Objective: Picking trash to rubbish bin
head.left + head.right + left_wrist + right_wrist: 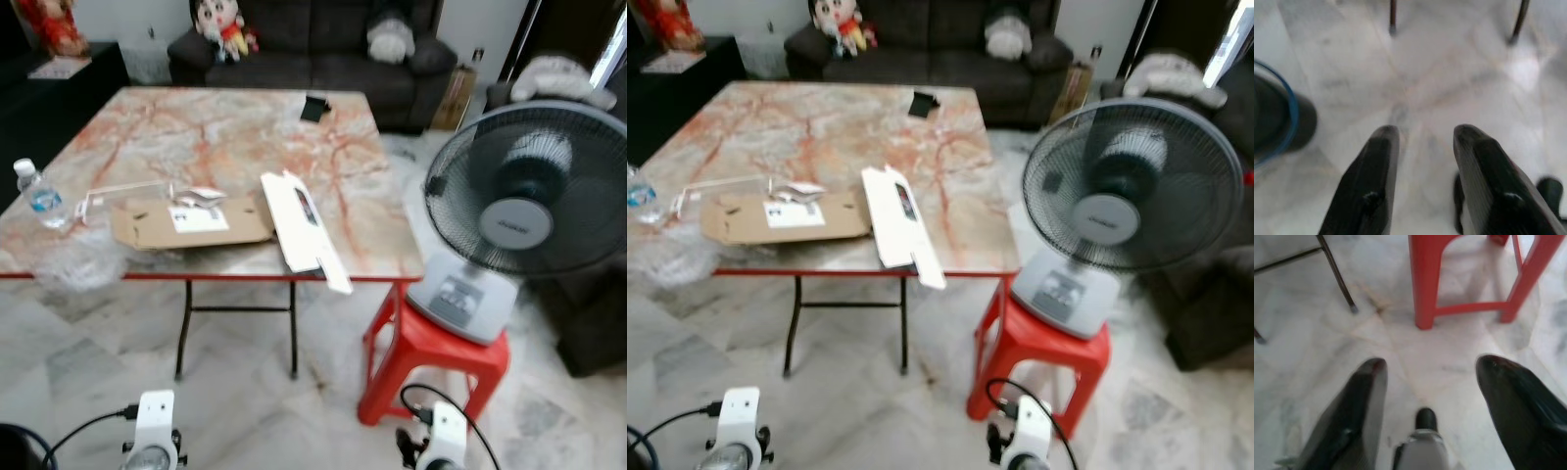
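Left wrist view: dark bin (1273,122) alongside.

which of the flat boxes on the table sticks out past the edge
The white flattened box: its near end overhangs the table's front edge. The brown cardboard piece beside it lies wholly on the tabletop.

We note on the worktop (225,127): flattened cardboard (191,223) at its near edge, bottle (39,195) at its left; fan (519,211) on a stool (431,357) to its right.
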Available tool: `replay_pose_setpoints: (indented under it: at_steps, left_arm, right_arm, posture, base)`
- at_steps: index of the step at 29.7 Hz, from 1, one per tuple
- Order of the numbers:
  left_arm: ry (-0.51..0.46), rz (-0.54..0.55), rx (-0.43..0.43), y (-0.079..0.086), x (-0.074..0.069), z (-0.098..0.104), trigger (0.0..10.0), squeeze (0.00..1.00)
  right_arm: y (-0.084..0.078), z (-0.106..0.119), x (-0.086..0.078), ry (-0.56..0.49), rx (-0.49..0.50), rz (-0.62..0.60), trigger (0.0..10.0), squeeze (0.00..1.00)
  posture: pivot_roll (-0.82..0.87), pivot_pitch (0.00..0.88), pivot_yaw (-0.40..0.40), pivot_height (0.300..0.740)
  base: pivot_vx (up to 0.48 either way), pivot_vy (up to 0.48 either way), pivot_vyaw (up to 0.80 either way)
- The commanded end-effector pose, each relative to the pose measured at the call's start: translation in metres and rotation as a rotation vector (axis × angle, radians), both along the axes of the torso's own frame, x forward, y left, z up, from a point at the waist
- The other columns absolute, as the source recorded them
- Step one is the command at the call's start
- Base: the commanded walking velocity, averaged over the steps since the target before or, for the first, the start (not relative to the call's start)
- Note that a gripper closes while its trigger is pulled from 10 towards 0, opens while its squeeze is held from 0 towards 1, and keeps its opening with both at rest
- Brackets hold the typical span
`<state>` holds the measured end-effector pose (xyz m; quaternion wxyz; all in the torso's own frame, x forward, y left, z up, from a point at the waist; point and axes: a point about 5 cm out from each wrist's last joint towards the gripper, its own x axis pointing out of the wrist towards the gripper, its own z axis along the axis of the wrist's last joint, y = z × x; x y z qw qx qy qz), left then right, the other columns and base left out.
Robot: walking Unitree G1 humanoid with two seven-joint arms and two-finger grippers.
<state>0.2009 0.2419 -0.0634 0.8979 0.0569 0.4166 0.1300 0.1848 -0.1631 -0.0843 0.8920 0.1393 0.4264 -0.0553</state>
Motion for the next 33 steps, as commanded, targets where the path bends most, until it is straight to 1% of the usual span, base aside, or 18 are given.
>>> replay_pose_setpoints:
  at_steps: [1, 3, 5, 7, 10, 11, 14, 17, 18, 19, 21, 23, 25, 26, 28, 30, 32, 33]
  left_arm:
    - [-0.010, -0.007, 0.010, -0.001, 0.005, 0.003, 10.0, 0.00]
    - [-0.055, -0.062, 0.040, -0.004, 0.018, 0.010, 10.0, 0.00]
    - [-0.081, -0.101, 0.058, -0.006, 0.026, 0.015, 10.0, 0.00]
    - [-0.137, -0.199, 0.091, -0.015, 0.042, 0.025, 10.0, 0.00]
    - [-0.169, -0.254, 0.117, -0.020, 0.052, 0.031, 10.0, 0.00]
    - [-0.211, -0.309, 0.147, -0.027, 0.063, 0.039, 10.0, 0.00]
    - [-0.266, -0.346, 0.151, -0.035, 0.075, 0.049, 10.0, 0.00]
    - [-0.340, -0.274, 0.033, -0.043, 0.090, 0.061, 10.0, 0.00]
    - [-0.374, -0.234, -0.079, -0.049, 0.097, 0.066, 10.0, 0.00]
    - [-0.374, -0.234, -0.079, -0.049, 0.097, 0.066, 10.0, 0.00]
    - [-0.408, -0.241, -0.217, -0.063, 0.105, 0.072, 10.0, 0.00]
    - [-0.416, -0.251, -0.291, -0.071, 0.108, 0.074, 10.0, 0.00]
    - [-0.464, -0.239, -0.434, -0.081, 0.116, 0.083, 10.0, 0.00]
    - [-0.464, -0.239, -0.434, -0.081, 0.116, 0.083, 10.0, 0.00]
    - [-0.523, -0.284, -0.454, -0.088, 0.125, 0.095, 10.0, 0.00]
    - [-0.601, -0.293, -0.549, -0.096, 0.136, 0.112, 10.0, 0.00]
    - [-0.649, -0.246, -0.611, -0.097, 0.142, 0.121, 10.0, 0.00]
    - [-0.659, -0.157, -0.608, -0.090, 0.146, 0.123, 10.0, 0.00]
  right_arm:
    - [0.004, 0.000, 0.001, 0.000, 0.003, 0.015, 10.0, 0.00]
    - [0.004, 0.000, 0.000, 0.001, 0.001, 0.020, 10.0, 0.00]
    - [0.004, 0.000, 0.000, 0.002, 0.000, 0.022, 10.0, 0.00]
    - [0.003, 0.000, 0.000, 0.003, -0.002, 0.027, 10.0, 0.00]
    - [0.003, 0.000, 0.001, 0.003, -0.003, 0.030, 10.0, 0.00]
    - [0.003, 0.001, 0.002, 0.000, -0.003, 0.031, 10.0, 0.00]
    - [0.004, 0.002, 0.005, -0.011, -0.011, 0.045, 10.0, 0.00]
    - [0.005, 0.004, 0.009, -0.028, -0.012, 0.043, 10.0, 0.00]
    - [0.004, 0.005, 0.009, -0.029, -0.012, 0.038, 10.0, 0.00]
    - [0.004, 0.005, 0.009, -0.029, -0.012, 0.038, 10.0, 0.00]
    - [0.004, 0.005, 0.009, -0.027, -0.016, 0.040, 10.0, 0.00]
    - [0.003, 0.005, 0.009, -0.027, -0.020, 0.043, 10.0, 0.00]
    - [0.002, 0.005, 0.010, -0.028, -0.025, 0.041, 10.0, 0.00]
    - [0.002, 0.005, 0.010, -0.028, -0.025, 0.041, 10.0, 0.00]
    - [0.000, 0.006, 0.012, -0.035, -0.033, 0.034, 10.0, 0.00]
    - [-0.003, 0.008, 0.014, -0.044, -0.037, 0.024, 10.0, 0.00]
    - [-0.003, 0.008, 0.015, -0.046, -0.037, 0.022, 10.0, 0.00]
    - [-0.003, 0.008, 0.016, -0.046, -0.038, 0.023, 10.0, 0.00]
  posture:
    - [0.03, 0.000, -0.033, 0.740]
    - [0.03, 0.000, -0.035, 0.740]
    - [0.03, 0.000, -0.035, 0.740]
    - [0.04, 0.000, -0.039, 0.740]
    - [0.04, 0.000, -0.039, 0.740]
    - [0.04, 0.000, -0.039, 0.740]
    - [0.03, 0.000, -0.039, 0.740]
    - [0.03, 0.000, -0.039, 0.740]
    - [0.03, 0.000, -0.040, 0.740]
    - [0.03, 0.000, -0.040, 0.740]
    - [0.03, 0.000, -0.046, 0.740]
    - [0.03, 0.000, -0.046, 0.740]
    - [0.03, 0.000, -0.046, 0.740]
    - [0.03, 0.000, -0.046, 0.740]
    - [0.03, 0.000, -0.048, 0.740]
    - [0.03, 0.000, -0.048, 0.740]
    - [0.03, 0.000, -0.048, 0.740]
    - [0.03, 0.000, -0.047, 0.740]
  base:
    - [0.000, 0.000, 0.00]
    - [0.000, 0.000, 0.00]
    - [0.000, 0.000, 0.00]
    - [0.000, 0.000, 0.00]
    - [0.000, 0.000, 0.00]
    - [0.000, 0.000, 0.00]
    - [0.000, 0.000, 0.00]
    - [0.000, 0.000, 0.00]
    - [0.000, 0.000, 0.00]
    - [0.000, 0.000, 0.00]
    - [0.000, 0.000, 0.00]
    - [0.000, 0.000, 0.00]
    - [0.000, 0.000, 0.00]
    - [0.000, 0.000, 0.00]
    - [0.000, 0.000, 0.00]
    - [0.000, 0.000, 0.00]
    - [0.000, 0.000, 0.00]
    - [0.000, 0.000, 0.00]
